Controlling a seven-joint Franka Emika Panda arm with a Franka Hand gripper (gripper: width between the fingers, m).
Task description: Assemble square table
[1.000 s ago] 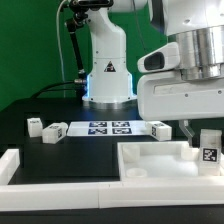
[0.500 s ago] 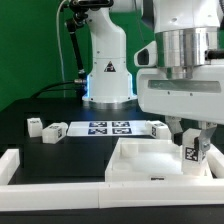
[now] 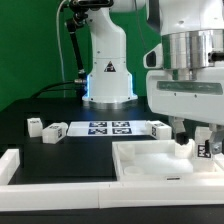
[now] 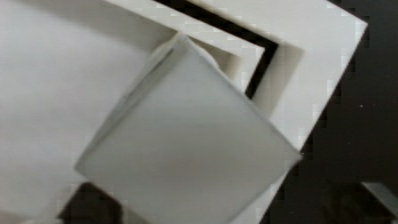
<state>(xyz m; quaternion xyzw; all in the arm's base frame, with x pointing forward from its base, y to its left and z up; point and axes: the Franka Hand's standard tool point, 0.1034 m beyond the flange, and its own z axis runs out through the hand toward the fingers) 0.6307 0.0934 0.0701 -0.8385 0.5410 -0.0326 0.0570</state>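
Observation:
The square table's white slab [image 3: 150,158] lies rim-up at the exterior view's right. My gripper [image 3: 200,146] hangs over its right corner. A short white tagged leg post [image 3: 207,150] stands there between the fingers [image 3: 182,143]. A gap shows between the left finger and the post, so the jaws stand open. In the wrist view the leg post [image 4: 187,140] fills the picture as a blurred white block, with the slab [image 4: 54,90] and its raised rim behind it. My fingertips show at the bottom edge there.
Two loose leg posts [image 3: 33,126] [image 3: 52,131] lie left of the marker board [image 3: 108,128], and another one [image 3: 160,128] lies at its right end. A low white border wall [image 3: 50,172] runs along the front. The robot base [image 3: 107,80] stands behind.
The gripper stayed over the slab's right corner, shifting only slightly. Its jaws have spread apart from the post.

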